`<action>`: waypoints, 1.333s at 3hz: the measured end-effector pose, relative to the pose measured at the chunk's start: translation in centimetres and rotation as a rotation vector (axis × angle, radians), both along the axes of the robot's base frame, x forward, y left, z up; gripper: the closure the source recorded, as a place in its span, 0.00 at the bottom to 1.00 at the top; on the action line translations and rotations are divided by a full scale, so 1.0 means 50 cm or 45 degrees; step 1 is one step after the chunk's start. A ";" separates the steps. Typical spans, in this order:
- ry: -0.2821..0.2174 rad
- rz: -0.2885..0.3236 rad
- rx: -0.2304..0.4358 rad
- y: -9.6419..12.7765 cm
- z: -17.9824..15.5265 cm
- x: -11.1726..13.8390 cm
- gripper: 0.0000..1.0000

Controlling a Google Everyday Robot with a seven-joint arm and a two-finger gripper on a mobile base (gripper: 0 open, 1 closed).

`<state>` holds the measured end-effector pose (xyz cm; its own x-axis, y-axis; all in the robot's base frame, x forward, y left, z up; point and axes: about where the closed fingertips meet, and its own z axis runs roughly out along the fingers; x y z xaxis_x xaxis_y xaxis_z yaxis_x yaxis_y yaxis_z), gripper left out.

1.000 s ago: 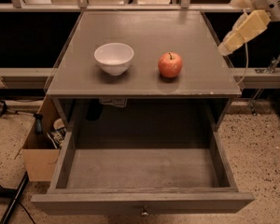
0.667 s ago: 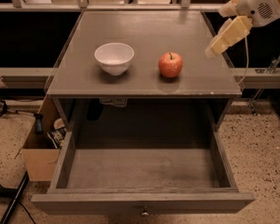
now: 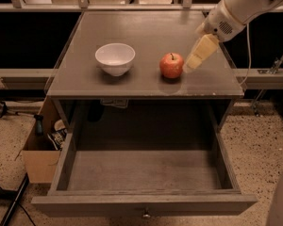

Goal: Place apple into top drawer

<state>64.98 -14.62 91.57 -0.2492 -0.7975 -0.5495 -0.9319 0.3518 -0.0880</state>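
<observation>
The red-orange apple [image 3: 171, 65] sits on the grey cabinet top [image 3: 146, 36], right of centre. The gripper [image 3: 198, 55] hangs from the white arm at the upper right, its yellowish fingertips just right of the apple and close to it, slightly above the top. It holds nothing. The top drawer [image 3: 144, 173] is pulled fully open below the cabinet top, its inside bare, with a small metal knob [image 3: 145, 215] on the front panel.
A white bowl [image 3: 115, 58] stands on the cabinet top left of the apple. A cardboard box [image 3: 40, 147] with clutter sits on the floor left of the drawer. A metal rail runs behind the cabinet.
The arm has swung left and down from the far right edge, bringing the gripper beside the apple. Apple, bowl and drawer have not moved.
</observation>
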 end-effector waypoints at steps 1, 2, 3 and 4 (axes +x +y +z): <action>0.066 -0.021 0.005 0.020 -0.051 0.029 0.00; 0.097 -0.055 0.044 0.028 -0.080 0.056 0.00; 0.111 -0.093 0.084 0.027 -0.096 0.082 0.00; 0.118 -0.112 0.107 0.026 -0.107 0.092 0.00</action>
<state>69.59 -13.32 86.23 -0.3686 -0.7224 -0.5850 -0.9001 0.4347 0.0304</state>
